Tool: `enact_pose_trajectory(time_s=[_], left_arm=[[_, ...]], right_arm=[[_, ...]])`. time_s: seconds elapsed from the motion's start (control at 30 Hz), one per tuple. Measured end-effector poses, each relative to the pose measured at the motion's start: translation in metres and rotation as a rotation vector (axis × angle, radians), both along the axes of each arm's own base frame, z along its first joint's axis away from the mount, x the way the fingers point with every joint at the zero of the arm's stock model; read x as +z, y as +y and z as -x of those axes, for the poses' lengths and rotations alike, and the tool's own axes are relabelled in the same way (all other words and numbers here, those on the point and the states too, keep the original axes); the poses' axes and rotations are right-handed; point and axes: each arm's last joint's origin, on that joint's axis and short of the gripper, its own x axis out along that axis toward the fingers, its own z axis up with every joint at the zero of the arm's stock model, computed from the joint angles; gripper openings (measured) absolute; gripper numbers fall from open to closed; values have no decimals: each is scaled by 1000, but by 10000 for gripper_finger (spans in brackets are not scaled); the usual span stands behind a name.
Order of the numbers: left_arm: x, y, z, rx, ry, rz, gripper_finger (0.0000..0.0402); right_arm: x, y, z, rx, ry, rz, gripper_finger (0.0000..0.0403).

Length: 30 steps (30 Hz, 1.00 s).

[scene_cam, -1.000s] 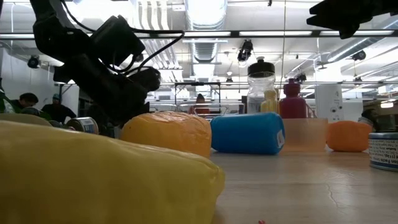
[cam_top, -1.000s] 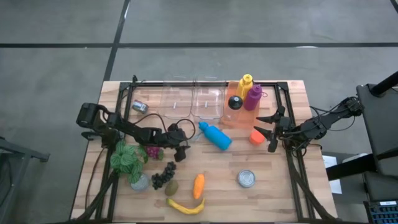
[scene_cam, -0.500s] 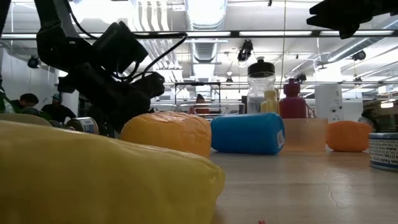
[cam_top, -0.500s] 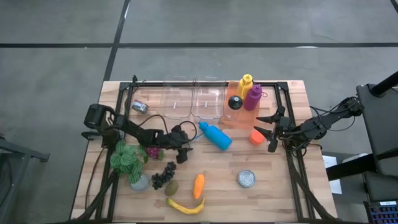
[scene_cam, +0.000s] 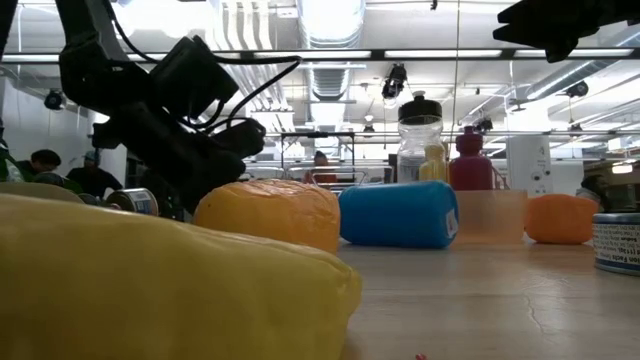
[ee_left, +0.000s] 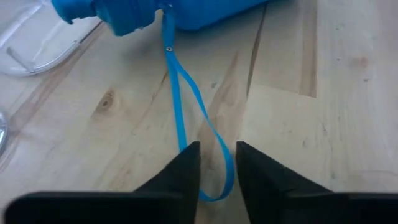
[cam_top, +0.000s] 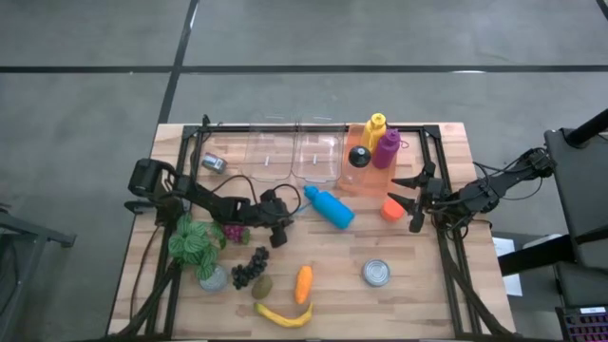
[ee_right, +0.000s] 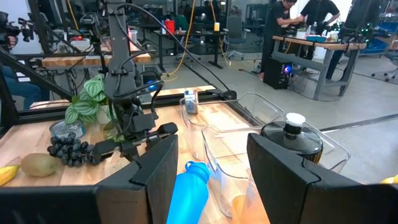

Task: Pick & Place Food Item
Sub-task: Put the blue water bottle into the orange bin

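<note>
On the left of the wooden surface (cam_top: 418, 285) stand a leafy plant (cam_top: 195, 243), dark grapes (cam_top: 249, 269), a kiwi (cam_top: 263, 285), a banana (cam_top: 283, 315) and a carrot (cam_top: 302, 283). The left pincer (cam_top: 275, 226) hangs low beside the blue bottle (cam_top: 330, 207), its fingers (ee_left: 183, 171) narrowly apart astride the bottle's blue strap loop (ee_left: 198, 140), not clamped. Clear trays (cam_top: 294, 152) sit behind. Farther right are a tin can (cam_top: 377, 274), a tub of bottles (cam_top: 366, 161) and an orange item (cam_top: 391, 210) just beside the right pincer (cam_top: 410, 202), whose fingers stand apart, empty. Workbenches and people fill the room beyond.
</note>
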Motion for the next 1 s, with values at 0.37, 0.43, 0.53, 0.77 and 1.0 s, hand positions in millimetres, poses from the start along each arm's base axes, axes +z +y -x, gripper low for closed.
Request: enact_pose_trajectory(time_s=[0.37, 0.43, 0.53, 0.77, 1.0], left_arm=[[1, 1, 1, 26, -1, 15, 7], [3, 1, 2, 27, 0, 18, 7], [11, 1, 5, 32, 0, 29, 6], [49, 1, 8, 26, -47, 40, 5], [96, 0, 5, 3, -64, 18, 4]], right_arm=[[0, 0, 0, 0, 0, 1, 190], [0, 0, 0, 0, 0, 1, 190], [0, 0, 0, 0, 0, 1, 190], [0, 0, 0, 0, -1, 0, 190], [0, 0, 0, 0, 0, 1, 190]])
